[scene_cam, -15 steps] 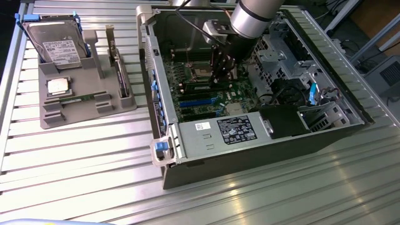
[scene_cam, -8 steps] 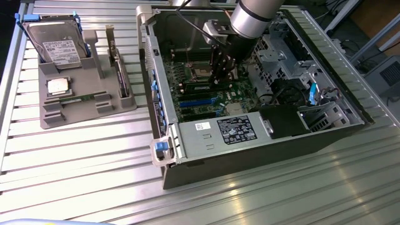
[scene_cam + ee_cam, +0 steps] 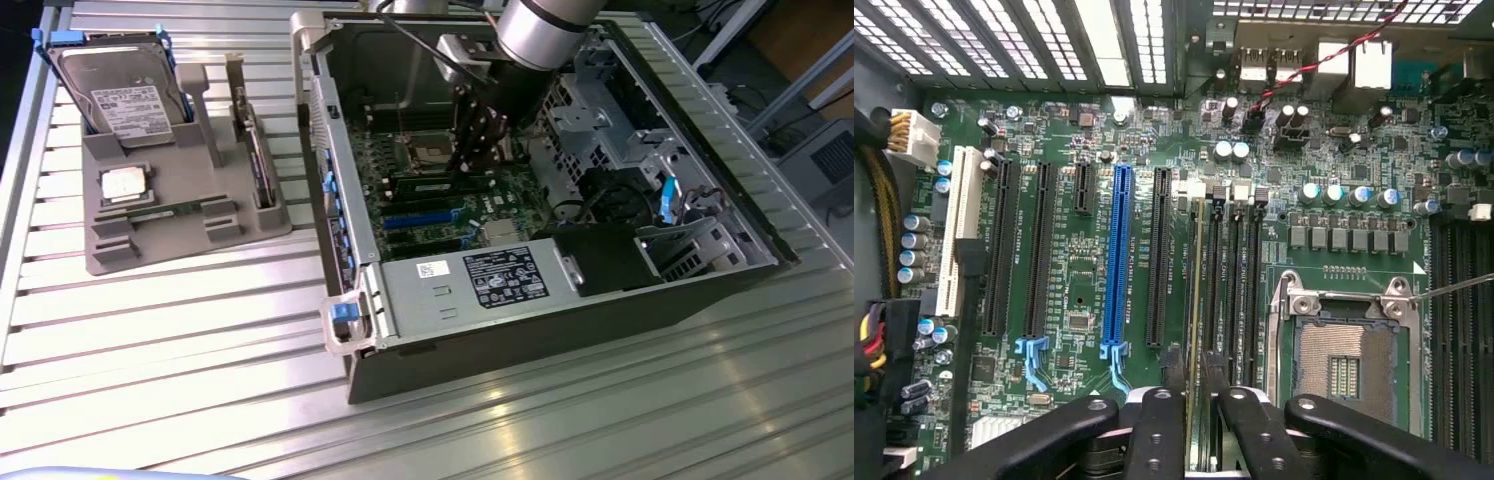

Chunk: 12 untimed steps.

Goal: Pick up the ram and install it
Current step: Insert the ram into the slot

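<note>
Wrist view looks straight down at the green main board (image 3: pixel 1104 300) inside the open computer case (image 3: pixel 534 310), and the gripper (image 3: pixel 1194 370) sits right over the bank of memory slots (image 3: pixel 1229 280) beside the empty processor socket (image 3: pixel 1344 365). The jaws stand a little apart, one finger on each side of the ram (image 3: pixel 1198 300), which shows edge-on as a thin stick standing in the slot nearest the black card slots; I cannot tell whether the fingers touch it. A blue card slot (image 3: pixel 1120 260) runs alongside, a few slots over. From the exterior view, the arm (image 3: pixel 541 30) reaches down into the case from the far side of the worktop (image 3: pixel 174 330), and the gripper (image 3: pixel 478 150) is low over the board. Toward the worktop's edge on the exterior view's left sits a grey holder tray (image 3: pixel 114 245) with a hard drive (image 3: pixel 127 95) propped at its far end, a square processor chip (image 3: pixel 124 184) lying flat, and a second green memory stick (image 3: pixel 167 211) lying in a groove near it.
</note>
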{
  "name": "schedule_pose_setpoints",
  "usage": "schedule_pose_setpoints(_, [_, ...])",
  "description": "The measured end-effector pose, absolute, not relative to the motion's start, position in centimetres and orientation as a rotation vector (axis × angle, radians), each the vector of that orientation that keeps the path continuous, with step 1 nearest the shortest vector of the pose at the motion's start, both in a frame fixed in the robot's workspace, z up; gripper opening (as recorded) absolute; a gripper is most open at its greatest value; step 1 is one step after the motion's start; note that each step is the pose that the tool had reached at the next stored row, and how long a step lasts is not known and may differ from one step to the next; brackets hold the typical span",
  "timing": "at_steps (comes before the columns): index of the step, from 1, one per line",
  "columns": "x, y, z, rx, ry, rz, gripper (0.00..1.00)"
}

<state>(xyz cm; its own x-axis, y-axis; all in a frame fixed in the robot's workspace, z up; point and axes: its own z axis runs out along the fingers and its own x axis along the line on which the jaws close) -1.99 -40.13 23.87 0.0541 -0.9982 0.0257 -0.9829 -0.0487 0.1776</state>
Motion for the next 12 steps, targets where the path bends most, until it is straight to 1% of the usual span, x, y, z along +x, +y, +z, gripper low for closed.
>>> schedule_pose_setpoints(2, [-2.0, -40.1, 24.3, 2.169, -2.059, -0.156, 0.21])
schedule_pose_setpoints(3, [-2.0, -40.0, 24.5, 2.169, -2.059, -0.156, 0.13])
schedule_pose_setpoints(4, [-2.0, -40.0, 24.6, 2.169, -2.059, -0.156, 0.11])
schedule_pose_setpoints(7, [-1.1, -40.0, 24.6, 2.166, -2.056, -0.161, 0.11])
schedule_pose_setpoints(12, [2.4, -40.0, 24.6, 2.158, -2.048, -0.178, 0.11])
